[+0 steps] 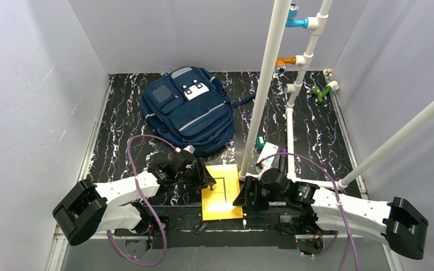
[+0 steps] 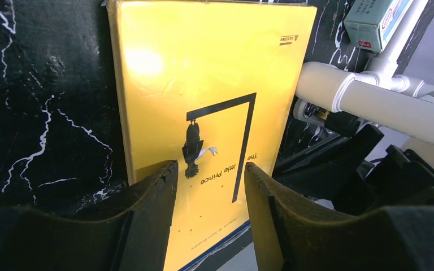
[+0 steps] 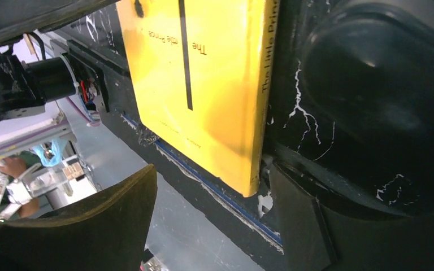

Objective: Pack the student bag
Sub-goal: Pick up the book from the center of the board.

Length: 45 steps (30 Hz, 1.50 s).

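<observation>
At near edge of table (image 1: pixel 124 124): yellow book (image 1: pixel 221 192) is laid flat btwn both arms, its near R corner seen projecting past that edge.
L gripper (image 2: pixel 210 169): held over the book's cover, jaws part open, nothing clamped; contact w/ the cover can't be told.
R gripper (image 3: pixel 212 175): jaws spread wide astride the book's spine corner; no grip seen yet.
Mid surface: small boxed item (image 1: pixel 267 151) is set just beyond the book, beside white pipe upright (image 1: pixel 265 84).
Far edge, left of centre: student bag (image 1: pixel 187 110) is laid flat, front up, well apart from the book; whether it's unzipped can't be made out.
Risk 1: if only the corner is pinched, the book could be pivoted or slipped out on lifting (glossy cover, weight off-centre).
Risk 2: the cover alone may be caught, so pages would be fanned & bent.
Risk 3: the book could be pinned by L gripper while pulled by R gripper, then dragged off the edge.
Risk 4: arms are set v. close; a knock btwn them is poss.
Risk 5: pipe upright is stood near the path to the bag, so the book may be clipped; a shut or slack bag mouth could be missed & the bag shoved away.
</observation>
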Each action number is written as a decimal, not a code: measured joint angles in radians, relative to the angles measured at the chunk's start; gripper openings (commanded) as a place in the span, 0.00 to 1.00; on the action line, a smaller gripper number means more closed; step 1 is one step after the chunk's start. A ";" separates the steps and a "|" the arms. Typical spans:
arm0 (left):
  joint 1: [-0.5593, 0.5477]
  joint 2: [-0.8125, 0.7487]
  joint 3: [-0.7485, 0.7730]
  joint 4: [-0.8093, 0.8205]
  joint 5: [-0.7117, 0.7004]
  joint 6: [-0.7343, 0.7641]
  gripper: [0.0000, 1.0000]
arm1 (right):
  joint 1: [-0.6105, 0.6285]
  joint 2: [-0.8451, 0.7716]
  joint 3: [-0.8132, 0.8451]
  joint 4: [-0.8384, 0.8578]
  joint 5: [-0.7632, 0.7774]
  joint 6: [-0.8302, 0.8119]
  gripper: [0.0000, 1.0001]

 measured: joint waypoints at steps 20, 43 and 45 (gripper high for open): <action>0.004 -0.035 -0.015 -0.021 -0.006 -0.011 0.49 | 0.022 0.108 0.059 0.014 0.041 0.014 0.75; 0.006 -0.085 -0.022 -0.104 -0.018 0.020 0.49 | 0.155 0.236 0.111 -0.056 0.119 0.018 0.73; 0.006 -0.090 -0.028 -0.098 -0.017 0.018 0.49 | 0.158 0.246 0.111 -0.030 0.137 0.029 0.73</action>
